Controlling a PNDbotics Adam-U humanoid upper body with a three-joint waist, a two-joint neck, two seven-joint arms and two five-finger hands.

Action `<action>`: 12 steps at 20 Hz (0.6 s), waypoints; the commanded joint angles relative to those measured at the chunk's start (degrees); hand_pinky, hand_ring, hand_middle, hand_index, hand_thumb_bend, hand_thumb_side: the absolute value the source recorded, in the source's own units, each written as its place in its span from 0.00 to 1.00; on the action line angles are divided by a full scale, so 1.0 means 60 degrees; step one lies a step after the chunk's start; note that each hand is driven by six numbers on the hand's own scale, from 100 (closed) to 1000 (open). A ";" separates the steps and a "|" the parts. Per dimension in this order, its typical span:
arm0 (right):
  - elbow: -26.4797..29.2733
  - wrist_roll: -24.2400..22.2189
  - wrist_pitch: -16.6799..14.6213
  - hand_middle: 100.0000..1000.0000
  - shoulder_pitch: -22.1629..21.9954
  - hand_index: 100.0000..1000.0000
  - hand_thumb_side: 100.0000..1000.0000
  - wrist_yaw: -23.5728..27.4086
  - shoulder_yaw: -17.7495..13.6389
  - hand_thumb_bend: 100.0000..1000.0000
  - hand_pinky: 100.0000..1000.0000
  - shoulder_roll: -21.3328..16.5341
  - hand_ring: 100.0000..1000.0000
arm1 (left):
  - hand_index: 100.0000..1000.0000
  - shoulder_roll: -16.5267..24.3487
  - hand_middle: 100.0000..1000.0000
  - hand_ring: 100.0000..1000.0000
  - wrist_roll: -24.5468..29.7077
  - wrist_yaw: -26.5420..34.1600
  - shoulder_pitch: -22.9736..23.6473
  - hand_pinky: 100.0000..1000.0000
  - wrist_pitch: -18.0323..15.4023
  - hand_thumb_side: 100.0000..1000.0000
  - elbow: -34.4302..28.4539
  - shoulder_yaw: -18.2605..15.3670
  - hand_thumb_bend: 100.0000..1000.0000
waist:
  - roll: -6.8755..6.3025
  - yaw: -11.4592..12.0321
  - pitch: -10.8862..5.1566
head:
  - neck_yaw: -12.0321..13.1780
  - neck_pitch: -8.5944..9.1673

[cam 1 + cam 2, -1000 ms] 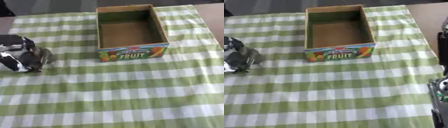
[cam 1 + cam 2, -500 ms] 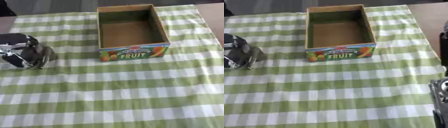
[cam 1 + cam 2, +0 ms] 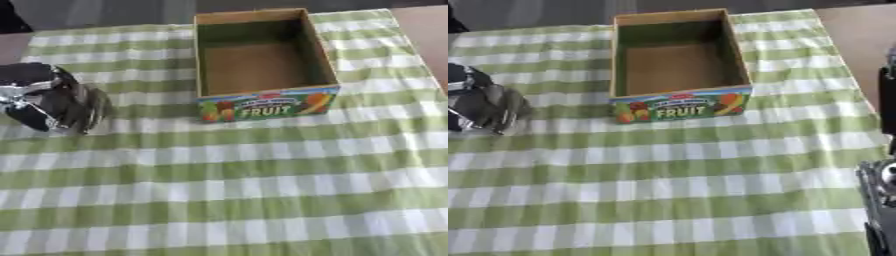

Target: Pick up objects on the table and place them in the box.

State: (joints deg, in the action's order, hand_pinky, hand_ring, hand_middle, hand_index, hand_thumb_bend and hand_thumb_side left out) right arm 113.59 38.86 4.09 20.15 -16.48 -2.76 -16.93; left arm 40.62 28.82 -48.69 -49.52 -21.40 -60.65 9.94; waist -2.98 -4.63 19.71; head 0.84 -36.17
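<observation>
The open cardboard box (image 3: 262, 65) stands well to the right of the left hand (image 3: 45, 102), whose fingers curl together over the checked tabletop (image 3: 245, 190), holding nothing.

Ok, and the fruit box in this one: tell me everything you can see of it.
The box is an open-topped rectangular carton of brown cardboard, standing upright on the green-and-white checked cloth towards the far side of the table. Its near face carries a colourful printed label with fruit pictures and the word FRUIT. The inside looks empty, only the bare brown floor showing. Nothing touches it; the left hand is off to its left, apart.
</observation>
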 commanded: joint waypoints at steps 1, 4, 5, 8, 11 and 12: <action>0.0167 -0.0018 -0.0008 0.63 0.0071 0.77 0.61 0.0052 -0.0020 0.00 0.78 -0.0103 0.61 | 0.55 0.0183 0.59 0.52 -0.0101 0.0185 -0.0246 0.47 0.0239 0.19 -0.0128 -0.0185 0.00 | 0.0001 0.0008 -0.0220 | 0.0017 -0.0019; 0.0167 -0.0016 -0.0009 0.63 0.0071 0.77 0.61 0.0054 -0.0022 0.00 0.78 -0.0103 0.61 | 0.55 0.0185 0.59 0.52 -0.0084 0.0260 -0.0251 0.47 0.0321 0.19 -0.0158 -0.0174 0.00 | 0.0000 0.0008 -0.0222 | 0.0017 -0.0018; 0.0167 -0.0016 -0.0010 0.63 0.0071 0.77 0.61 0.0055 -0.0022 0.00 0.78 -0.0103 0.61 | 0.55 0.0186 0.59 0.52 -0.0079 0.0271 -0.0250 0.47 0.0332 0.19 -0.0166 -0.0172 0.00 | -0.0001 0.0008 -0.0222 | 0.0017 -0.0018; 0.0167 -0.0028 -0.0015 0.63 0.0057 0.77 0.61 0.0061 -0.0016 0.00 0.78 -0.0101 0.62 | 0.52 0.0152 0.58 0.50 -0.0097 0.0391 -0.0333 0.45 0.0424 0.21 -0.0284 -0.0242 0.00 | -0.0021 0.0027 -0.0253 | -0.0009 0.0005; 0.0167 -0.0033 -0.0008 0.63 0.0043 0.77 0.61 0.0071 -0.0019 0.00 0.78 -0.0095 0.62 | 0.51 0.0127 0.58 0.49 -0.0117 0.0508 -0.0400 0.44 0.0557 0.22 -0.0450 -0.0314 0.00 | -0.0029 0.0046 -0.0268 | -0.0016 0.0011; 0.0167 -0.0035 -0.0009 0.63 0.0042 0.77 0.61 0.0072 -0.0020 0.00 0.78 -0.0096 0.62 | 0.51 0.0110 0.58 0.49 -0.0131 0.0555 -0.0432 0.43 0.0608 0.22 -0.0508 -0.0344 0.00 | -0.0030 0.0053 -0.0272 | -0.0019 0.0012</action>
State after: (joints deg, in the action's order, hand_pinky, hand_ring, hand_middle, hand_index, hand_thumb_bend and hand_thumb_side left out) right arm 113.59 38.83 4.08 20.11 -16.43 -2.76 -16.92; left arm 40.14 28.26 -45.90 -50.66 -18.22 -62.33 9.04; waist -3.14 -4.40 19.65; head 0.81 -36.17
